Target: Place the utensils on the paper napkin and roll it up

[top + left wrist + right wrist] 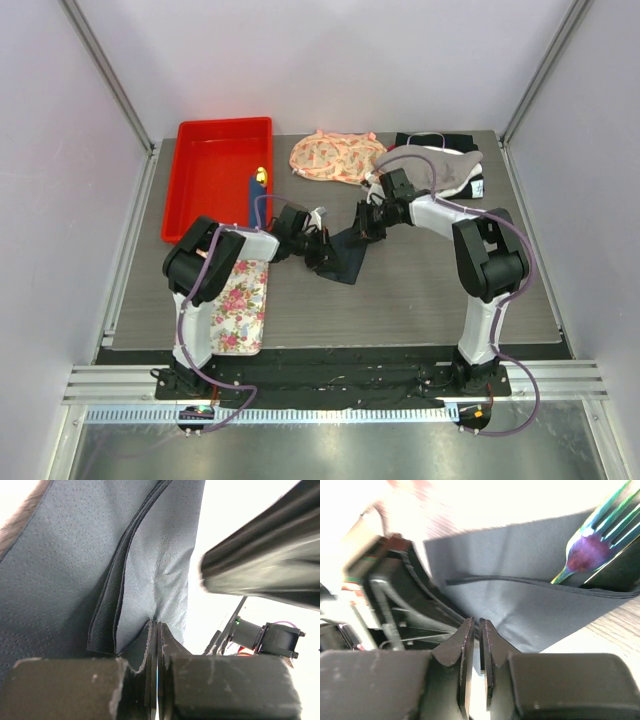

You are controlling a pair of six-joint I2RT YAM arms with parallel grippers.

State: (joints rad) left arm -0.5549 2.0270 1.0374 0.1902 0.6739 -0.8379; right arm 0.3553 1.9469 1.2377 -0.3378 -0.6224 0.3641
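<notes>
While the left pincer [156, 626] clenches an edge of the paper napkin [160, 565], the right pincer [475, 623] stands narrowly parted beside it, near an iridescent fork [584, 555].

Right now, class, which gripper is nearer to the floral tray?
Left. The left gripper pinches the paper napkin just right of the floral tray; the right gripper sits farther right, at the napkin's other side.

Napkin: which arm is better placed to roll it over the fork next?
Probably left: the left gripper is shut on the paper napkin at its edge, while the right gripper shows a gap and grips nothing.
</notes>
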